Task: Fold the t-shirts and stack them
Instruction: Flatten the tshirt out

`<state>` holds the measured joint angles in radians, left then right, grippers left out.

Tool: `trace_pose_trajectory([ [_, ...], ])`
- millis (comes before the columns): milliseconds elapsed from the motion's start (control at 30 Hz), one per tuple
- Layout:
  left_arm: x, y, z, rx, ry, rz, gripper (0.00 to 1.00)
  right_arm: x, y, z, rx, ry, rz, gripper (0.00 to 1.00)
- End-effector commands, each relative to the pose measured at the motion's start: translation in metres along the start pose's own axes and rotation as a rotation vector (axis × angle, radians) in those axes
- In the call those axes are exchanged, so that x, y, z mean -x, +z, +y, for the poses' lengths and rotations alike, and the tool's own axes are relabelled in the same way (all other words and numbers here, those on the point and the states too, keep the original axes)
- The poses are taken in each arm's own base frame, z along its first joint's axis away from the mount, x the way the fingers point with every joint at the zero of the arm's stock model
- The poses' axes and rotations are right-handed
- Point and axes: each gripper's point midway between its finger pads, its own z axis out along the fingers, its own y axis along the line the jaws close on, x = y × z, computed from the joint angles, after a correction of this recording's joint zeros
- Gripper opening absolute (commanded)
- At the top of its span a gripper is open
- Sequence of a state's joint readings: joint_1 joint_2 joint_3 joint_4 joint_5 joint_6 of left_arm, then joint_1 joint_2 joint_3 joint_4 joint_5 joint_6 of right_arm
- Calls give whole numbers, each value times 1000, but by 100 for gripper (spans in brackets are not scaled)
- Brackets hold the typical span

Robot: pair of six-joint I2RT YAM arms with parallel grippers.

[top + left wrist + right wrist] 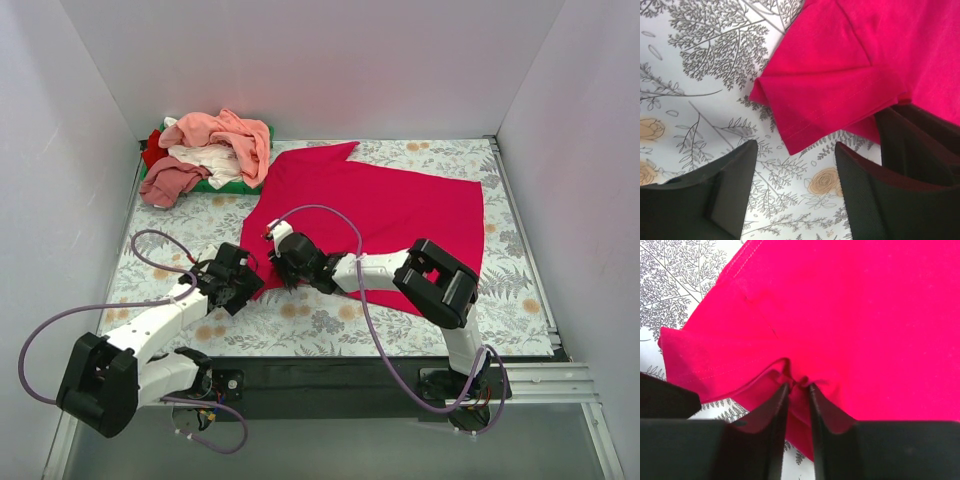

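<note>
The crimson-magenta t-shirt (400,215) lies spread on the flowered table. My right gripper (283,268) is at its near left edge, shut on a pinch of the cloth (799,385) next to the sleeve (705,362). My left gripper (245,283) is open and empty, just left of that sleeve (830,107), with its fingers (730,185) on either side of bare tablecloth. The other t-shirts lie in a heap at the far left: salmon pink (235,135), white (210,160), dusty pink (170,183) and red (153,150).
The heap rests on a green tray (228,184) in the far left corner. White walls close the table on three sides. A purple cable (330,215) from the right arm loops over the shirt.
</note>
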<state>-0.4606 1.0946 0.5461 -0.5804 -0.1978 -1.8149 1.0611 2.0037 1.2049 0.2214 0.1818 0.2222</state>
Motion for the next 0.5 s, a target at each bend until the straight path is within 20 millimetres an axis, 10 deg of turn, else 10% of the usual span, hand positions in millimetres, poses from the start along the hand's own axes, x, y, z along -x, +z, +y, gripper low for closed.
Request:
trace_pose_trajectory([
  [0, 5, 4, -10, -37, -20, -16, 56, 16, -2, 2, -31, -26, -33, 27],
  [233, 9, 12, -8, -17, -10, -30, 31, 26, -13, 11, -10, -44, -55, 2],
  [467, 16, 14, -5, -7, 0, -57, 0, 36, -32, 20, 27, -45, -82, 1],
])
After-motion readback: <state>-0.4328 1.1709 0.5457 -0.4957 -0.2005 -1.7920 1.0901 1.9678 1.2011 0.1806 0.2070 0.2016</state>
